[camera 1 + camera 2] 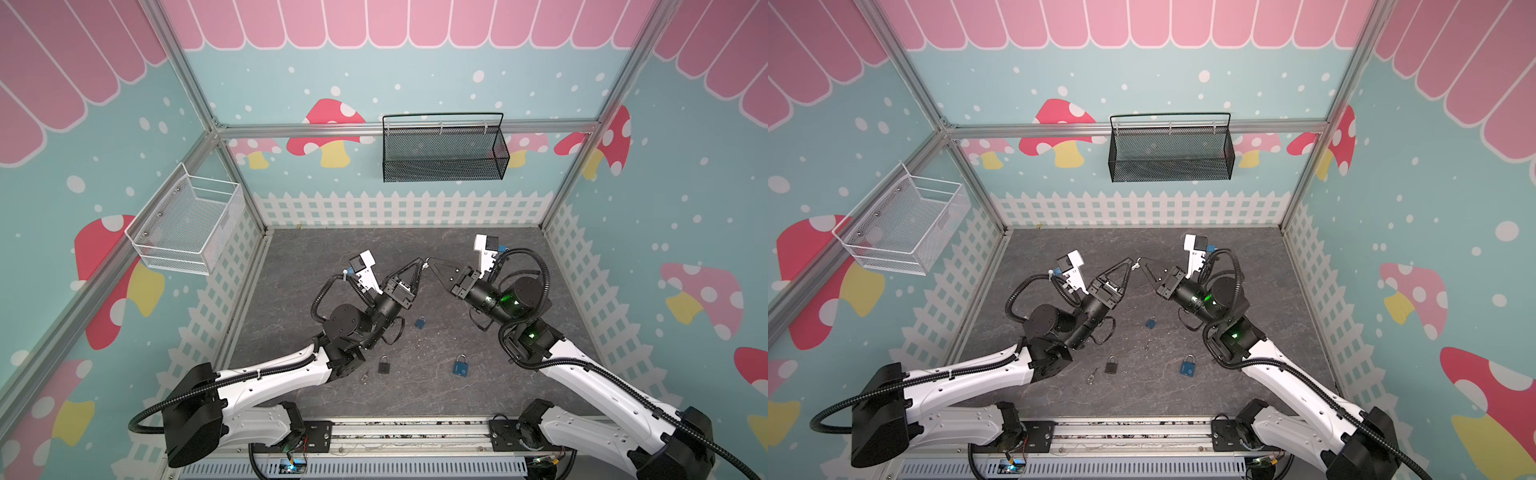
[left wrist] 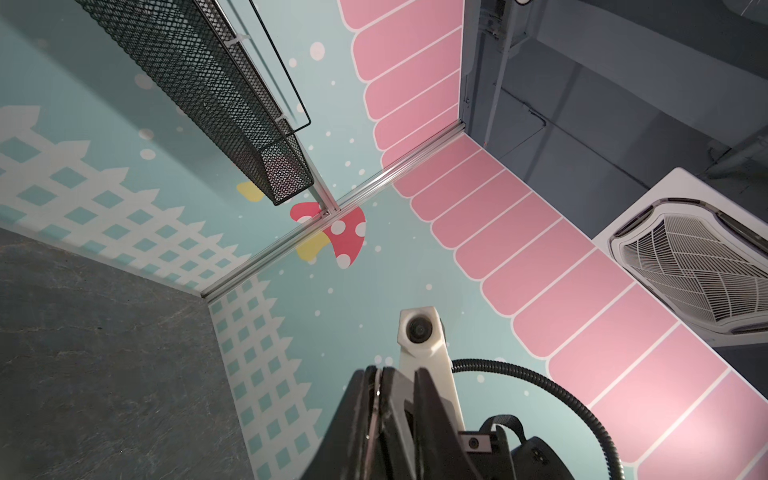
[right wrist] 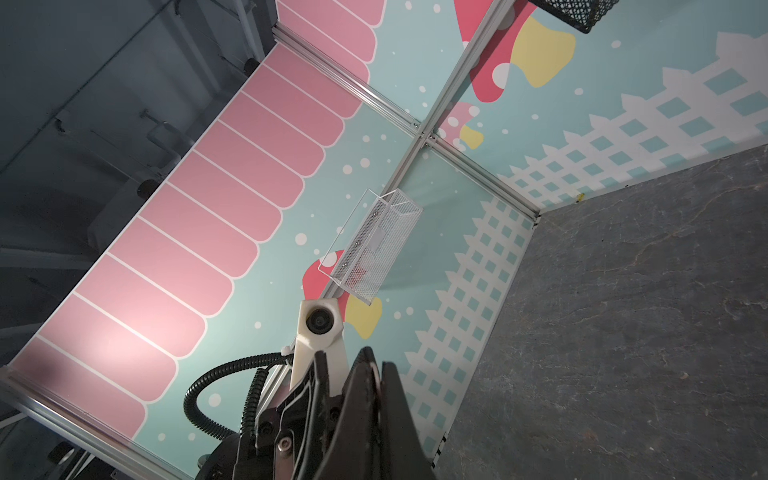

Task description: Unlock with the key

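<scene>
Both arms are reaching toward the middle of the frame in both top views, the left arm (image 1: 270,374) rising from the lower left and the right arm (image 1: 582,370) from the lower right, their wrists tilting inward so that the tips are meeting nose to nose over the grey worktop (image 1: 311,249); the right fingers (image 1: 442,270) are pressing fully together, pinching the key (image 1: 424,267) at their tip; the left fingers (image 1: 405,269) are forming a narrow wedge whose tips are touching the same key, though whether they are clamping it I cannot tell; the key is showing only as a tiny silvery glint, too small for detail; lower in the frame, well apart from it, a small blue padlock (image 1: 420,321), a black padlock (image 1: 384,365) and a larger blue padlock (image 1: 459,368) are lying on the worktop.
</scene>
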You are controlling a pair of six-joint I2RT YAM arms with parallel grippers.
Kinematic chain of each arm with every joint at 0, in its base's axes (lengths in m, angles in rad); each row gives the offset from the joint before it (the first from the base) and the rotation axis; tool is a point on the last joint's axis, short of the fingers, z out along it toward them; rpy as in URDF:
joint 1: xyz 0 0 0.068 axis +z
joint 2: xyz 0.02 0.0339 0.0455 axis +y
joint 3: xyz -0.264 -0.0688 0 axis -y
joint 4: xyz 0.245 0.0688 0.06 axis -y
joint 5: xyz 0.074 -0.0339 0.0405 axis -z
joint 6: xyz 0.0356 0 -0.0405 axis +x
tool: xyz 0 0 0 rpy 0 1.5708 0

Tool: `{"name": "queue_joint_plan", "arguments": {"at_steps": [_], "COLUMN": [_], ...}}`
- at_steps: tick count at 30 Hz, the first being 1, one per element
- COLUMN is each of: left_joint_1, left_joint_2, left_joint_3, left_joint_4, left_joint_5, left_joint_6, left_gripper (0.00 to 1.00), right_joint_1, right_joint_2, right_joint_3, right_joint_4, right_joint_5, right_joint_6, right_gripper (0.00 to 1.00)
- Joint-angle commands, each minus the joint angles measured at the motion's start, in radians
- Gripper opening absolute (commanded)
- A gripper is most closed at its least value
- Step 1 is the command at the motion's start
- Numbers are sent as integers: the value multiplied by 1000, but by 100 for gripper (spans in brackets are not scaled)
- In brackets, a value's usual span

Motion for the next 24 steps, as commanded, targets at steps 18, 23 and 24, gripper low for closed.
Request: {"name": "queue_joint_plan", "arguments": {"at_steps": [18,23,24], "left_joint_1": [-6,-5,-6], "left_joint_2": [25,23,20], "left_joint_3": [38,35,33], "left_joint_4": [-21,-16,-16], "left_joint_5": [18,22,17], "left_joint_6": [-25,-19,-18], "left_gripper": [11,3,2], "right_joint_1": [10,10,11], "right_joint_2": [-12,-10,-11], "right_joint_3": [-17,-26,-29], "right_joint_4": [61,61,61], "right_joint_5": [21,18,21], "right_joint_6": [4,1,4], "right_gripper": [0,0,0]}}
